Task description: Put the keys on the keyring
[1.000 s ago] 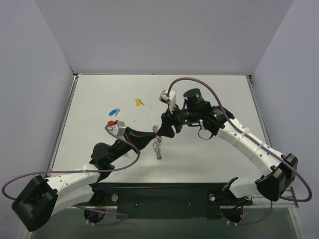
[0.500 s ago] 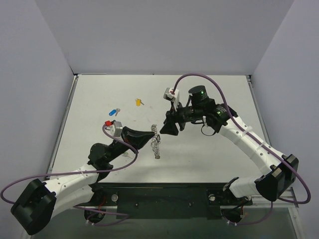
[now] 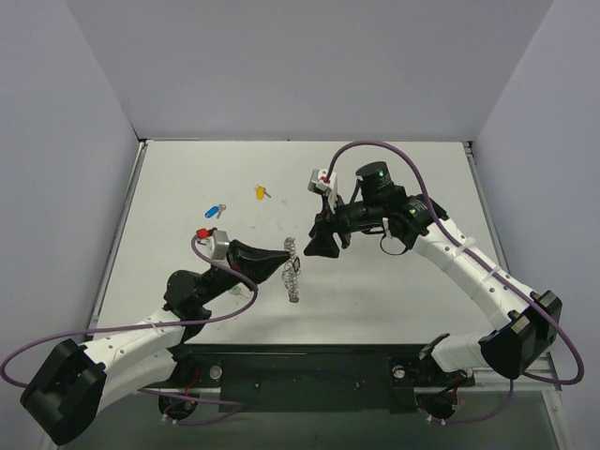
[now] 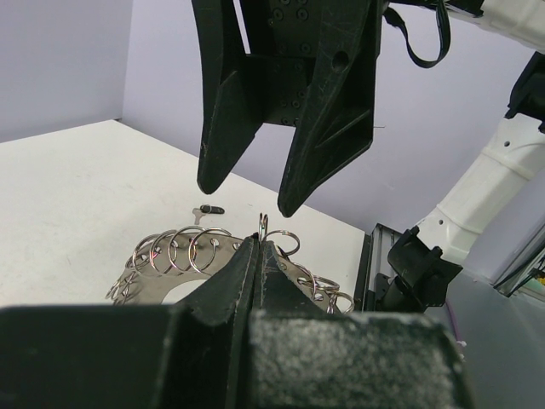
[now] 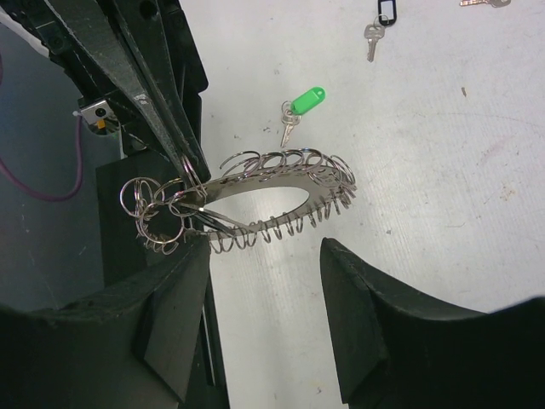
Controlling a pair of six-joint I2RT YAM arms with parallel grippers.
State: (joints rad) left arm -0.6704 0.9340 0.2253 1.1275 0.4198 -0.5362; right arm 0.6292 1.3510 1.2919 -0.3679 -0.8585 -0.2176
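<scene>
The keyring [image 5: 285, 189], a flat silver ring edged with small wire loops, hangs above the table with my left gripper [image 4: 260, 243] shut on its rim. In the top view the keyring [image 3: 292, 267] is seen edge-on at the left gripper [image 3: 284, 256]. My right gripper [image 3: 317, 247] stands open just to the ring's right, apart from it; its fingers [image 4: 223, 128] hang beside the ring. In the right wrist view the right gripper [image 5: 264, 254] is empty, with the ring beyond it. A green key [image 5: 300, 106] lies past the ring. Yellow [image 3: 262, 192] and blue [image 3: 217, 209] keys lie far left.
A black-tagged key [image 5: 379, 21] lies further out on the white table [image 3: 394, 291]. A small dark key [image 4: 207, 210] lies behind the ring. Purple cables [image 3: 403, 169] loop over both arms. Grey walls close the table's sides.
My right gripper has backed slightly right, away from the keyring, staying open. The left gripper has kept hold of the ring and shifted it a little left.
</scene>
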